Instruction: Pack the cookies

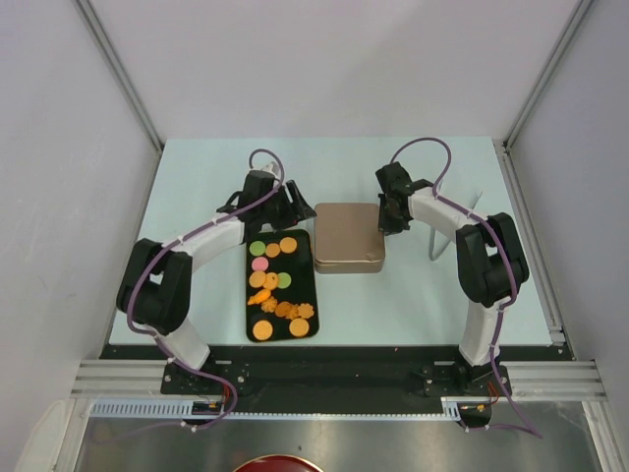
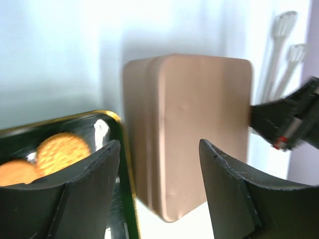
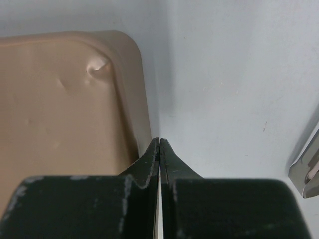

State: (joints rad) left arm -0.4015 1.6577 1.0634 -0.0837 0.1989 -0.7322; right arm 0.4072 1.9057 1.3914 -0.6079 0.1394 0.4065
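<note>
Orange cookies (image 1: 273, 280) are laid on a black tray (image 1: 303, 264) left of the bronze tin (image 1: 349, 237). Beside it, the left claw (image 2: 159, 149) is spread, the right claw (image 3: 159, 142) pressed together.

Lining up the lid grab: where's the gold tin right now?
Top view: the gold tin sits mid-table, just right of the black tray of cookies, with the left hand and right hand at its far corners.

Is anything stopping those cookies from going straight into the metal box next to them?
Yes, it seems: the box looks closed, its lid covering the top. The cookies lie on the black tray beside it, with nothing else between.
</note>
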